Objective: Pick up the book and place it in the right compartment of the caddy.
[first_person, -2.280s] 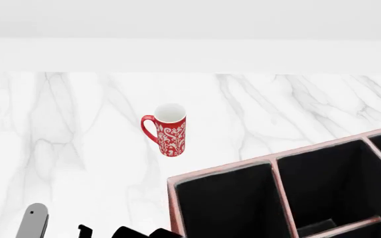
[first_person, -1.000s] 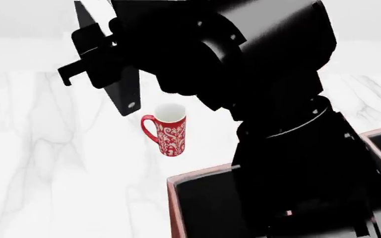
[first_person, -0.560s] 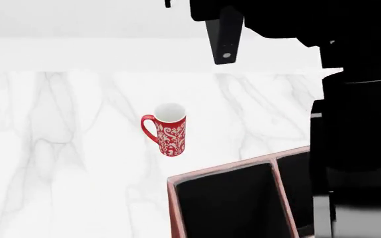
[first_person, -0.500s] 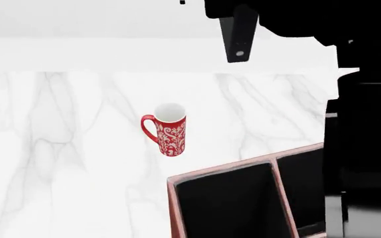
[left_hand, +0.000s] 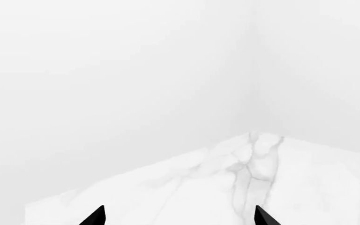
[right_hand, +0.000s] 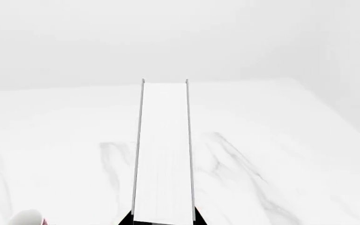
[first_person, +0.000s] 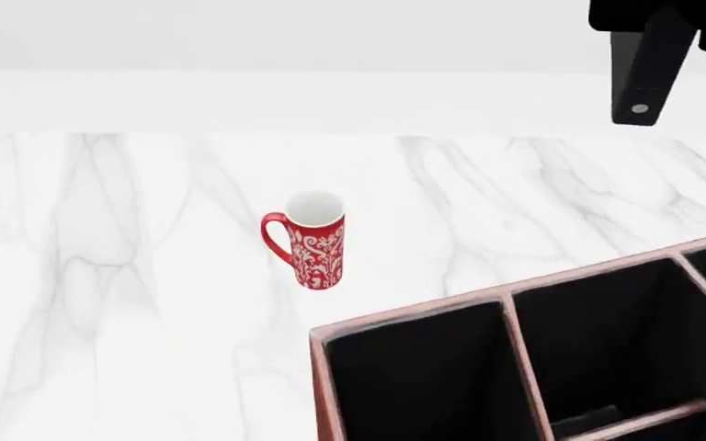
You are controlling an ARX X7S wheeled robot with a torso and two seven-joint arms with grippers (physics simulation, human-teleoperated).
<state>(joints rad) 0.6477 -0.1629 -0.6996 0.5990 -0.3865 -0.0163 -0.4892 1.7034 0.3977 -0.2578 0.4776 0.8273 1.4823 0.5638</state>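
Black book (right_hand: 162, 154) held aloft — caddy (first_person: 525, 367) open, compartments empty.

1 book (right_hand: 162, 154); 1 caddy (first_person: 513, 317); 1 mug (first_person: 315, 241)

Surface: white marble-veined table (first_person: 120, 276) | Resting on it: red white-patterned mug (first_person: 313, 241), upright, near centre | caddy (first_person: 500, 303), reddish-brown, black divided interior, at near right, apart from mug
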